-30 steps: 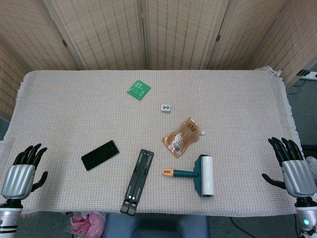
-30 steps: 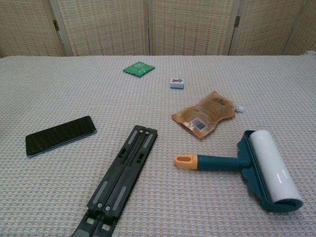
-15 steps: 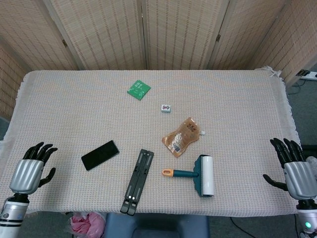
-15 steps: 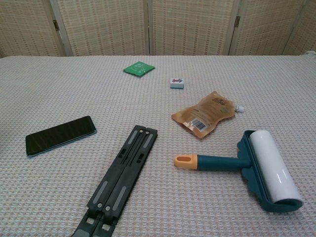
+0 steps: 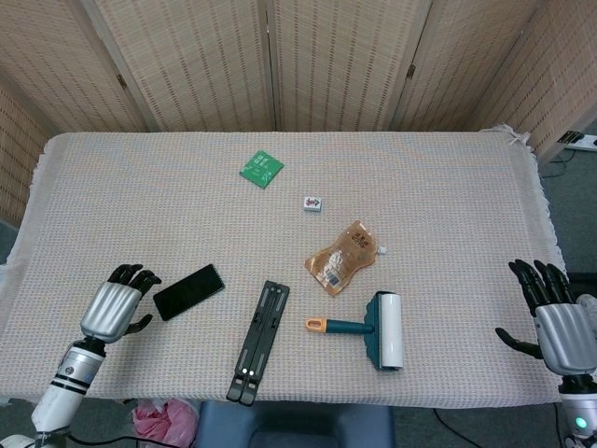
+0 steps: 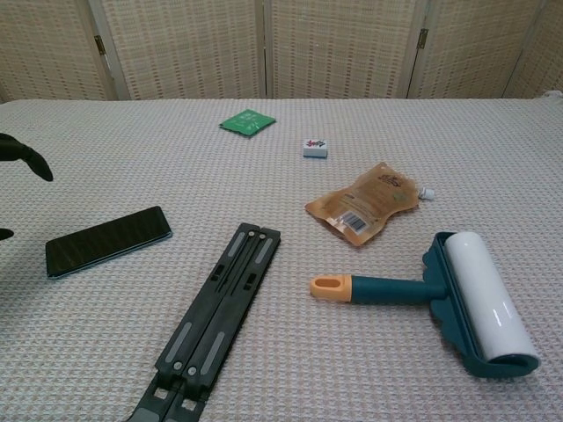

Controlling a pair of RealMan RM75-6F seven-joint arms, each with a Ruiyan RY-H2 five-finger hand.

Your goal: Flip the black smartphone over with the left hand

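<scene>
Smartphone (image 5: 188,291) lay flat and dark on the bench (image 5: 112,187) in the head view, near the front left part. The left robot hand (image 5: 116,309) was just beside its near-left end, with fingers apart and holding nothing. The phone's long side ran from that robot hand up and to the right. The right robot hand (image 5: 550,317) was spread and held nothing, well apart at the far side, so the left one was much nearer. In the chest view, the smartphone (image 6: 107,240) lay at the left, and only dark fingertips (image 6: 26,155) showed at the edge.
</scene>
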